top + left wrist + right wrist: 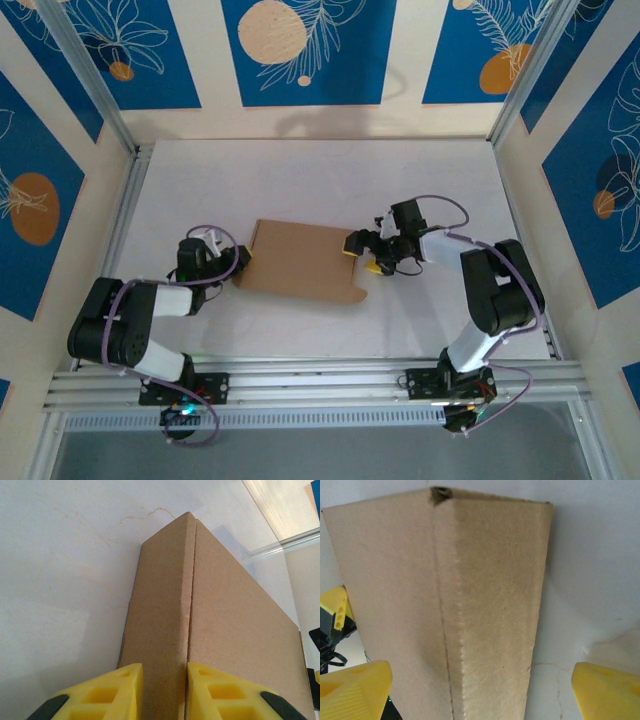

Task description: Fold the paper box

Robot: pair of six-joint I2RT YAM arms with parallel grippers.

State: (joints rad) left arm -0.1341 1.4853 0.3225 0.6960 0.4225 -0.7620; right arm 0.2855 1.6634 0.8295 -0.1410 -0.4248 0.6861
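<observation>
The paper box (300,262), plain brown cardboard, lies folded flat and shallow on the white table between both arms. My left gripper (240,262) is at its left edge. In the left wrist view the yellow fingers (125,692) stand close together around the box's folded ridge (165,630), shut on it. My right gripper (362,255) is at the box's right edge. In the right wrist view it stands wide open (480,695), and the box's end (450,605) lies between its spread fingertips (607,690) without touching them.
The white table (420,180) is ringed by an aluminium frame (300,375) and blue patterned walls. A hairline crack (560,667) marks the tabletop by the right finger. The left gripper's yellow tip (335,607) shows past the box's far end.
</observation>
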